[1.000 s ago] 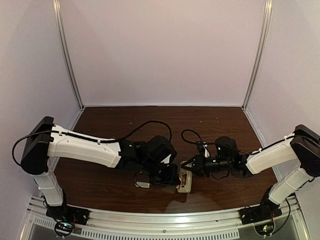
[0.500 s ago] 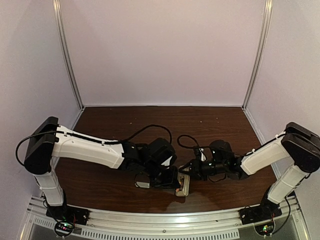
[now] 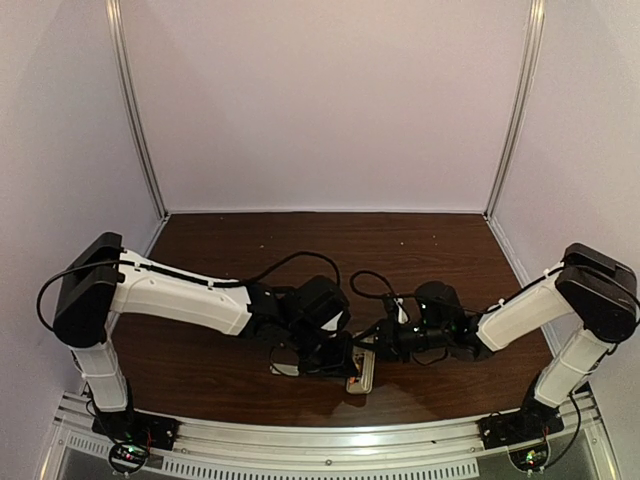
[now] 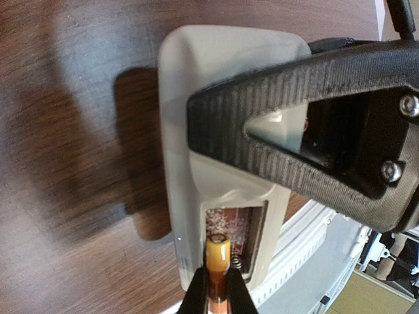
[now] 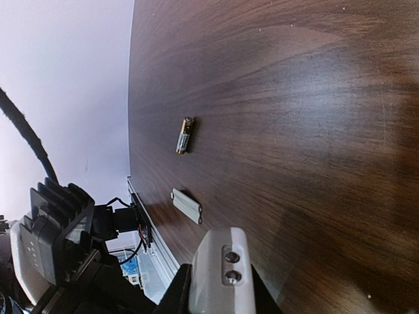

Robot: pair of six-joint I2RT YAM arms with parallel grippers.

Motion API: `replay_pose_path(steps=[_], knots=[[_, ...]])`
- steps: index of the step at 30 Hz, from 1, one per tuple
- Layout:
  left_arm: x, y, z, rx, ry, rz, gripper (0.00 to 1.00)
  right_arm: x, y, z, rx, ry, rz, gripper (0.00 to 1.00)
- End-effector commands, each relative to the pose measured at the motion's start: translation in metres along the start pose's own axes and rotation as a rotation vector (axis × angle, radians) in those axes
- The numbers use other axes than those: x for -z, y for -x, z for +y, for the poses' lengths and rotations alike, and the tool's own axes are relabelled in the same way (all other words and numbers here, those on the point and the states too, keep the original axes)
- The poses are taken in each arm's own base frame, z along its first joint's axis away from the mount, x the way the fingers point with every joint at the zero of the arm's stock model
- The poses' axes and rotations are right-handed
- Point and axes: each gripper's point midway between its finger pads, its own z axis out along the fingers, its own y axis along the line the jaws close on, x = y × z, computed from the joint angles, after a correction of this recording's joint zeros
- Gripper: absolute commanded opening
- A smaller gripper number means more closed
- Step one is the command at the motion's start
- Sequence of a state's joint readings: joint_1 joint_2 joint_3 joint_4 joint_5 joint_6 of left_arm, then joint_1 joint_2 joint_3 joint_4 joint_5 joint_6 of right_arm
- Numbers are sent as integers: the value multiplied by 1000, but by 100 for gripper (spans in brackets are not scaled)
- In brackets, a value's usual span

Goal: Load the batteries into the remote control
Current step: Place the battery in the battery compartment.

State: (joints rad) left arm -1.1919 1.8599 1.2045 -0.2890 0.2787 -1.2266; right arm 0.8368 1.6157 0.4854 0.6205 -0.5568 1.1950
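Small copper-gold cylindrical batteries: two. Slim pale beige-backed plastic remote control: one. Small flat pale grey rectangular plate: one.

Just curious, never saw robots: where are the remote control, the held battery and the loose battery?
remote control point(image 4: 216, 62): left wrist view, pale back.
held battery point(image 4: 218, 257): left wrist view, gold body.
loose battery point(image 5: 184, 135): right wrist view, middle.

A flat pale grey plate is laid on the dark wooden table, seven o'clock from its centre.
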Motion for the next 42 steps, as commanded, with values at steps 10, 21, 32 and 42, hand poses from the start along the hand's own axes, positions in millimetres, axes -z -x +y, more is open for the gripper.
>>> replay_pose_path(steps=[10,21,32,42], knots=[[-13,2,26,74,78,24,16,-7,-2,18,-29,87,7,0],[-13,8,28,85,78,12,15,-10,-5,14,-60,104,21,0],[-13,17,26,102,76,-16,12,-11,-3,16,-63,112,13,0],[-14,20,29,113,95,-34,15,-11,0,26,-101,165,10,0]])
